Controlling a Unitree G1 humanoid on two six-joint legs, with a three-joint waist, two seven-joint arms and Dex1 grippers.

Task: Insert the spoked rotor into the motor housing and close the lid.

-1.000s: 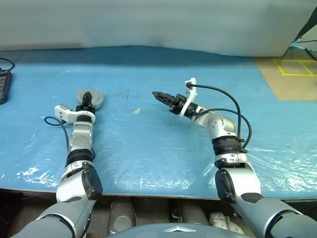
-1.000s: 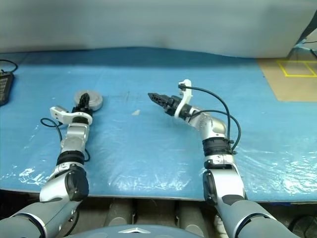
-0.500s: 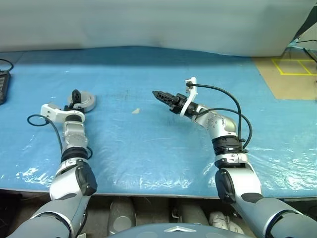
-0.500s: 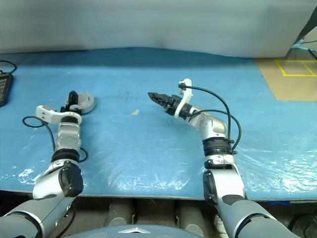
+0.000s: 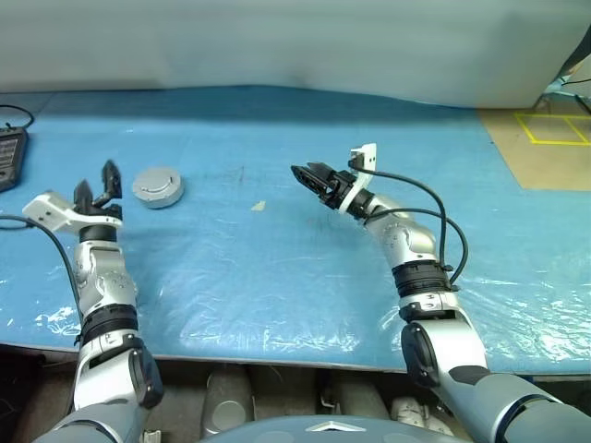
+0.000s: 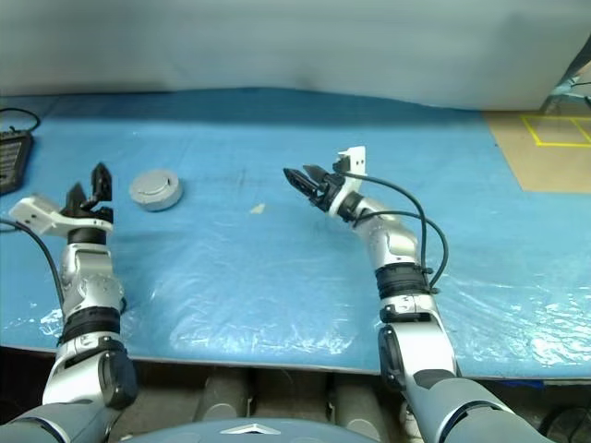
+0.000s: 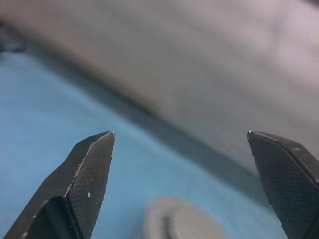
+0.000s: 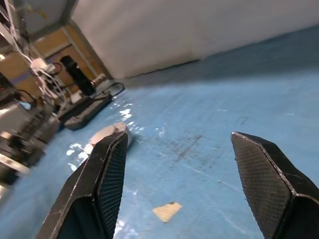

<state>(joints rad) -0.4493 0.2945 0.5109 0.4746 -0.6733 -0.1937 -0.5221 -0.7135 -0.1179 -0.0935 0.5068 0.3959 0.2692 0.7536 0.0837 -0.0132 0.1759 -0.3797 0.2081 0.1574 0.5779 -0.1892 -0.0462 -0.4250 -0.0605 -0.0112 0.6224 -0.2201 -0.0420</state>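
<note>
Blue sheeting (image 5: 277,268) covered the table. The lid (image 5: 158,186) sat closed just beyond the left gripper (image 5: 98,185), whose fingers stood wide and empty. The right gripper (image 5: 309,175) was likewise spread, holding nothing.

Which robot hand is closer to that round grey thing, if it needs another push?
Probably the left. The left gripper hangs open just beside the lid, while the right gripper is open too but well off across the blue table.

Your robot's arms are silver with black joint bands; white wrist brackets, looped black cables, textured black tool fingers (image 8: 107,184).
</note>
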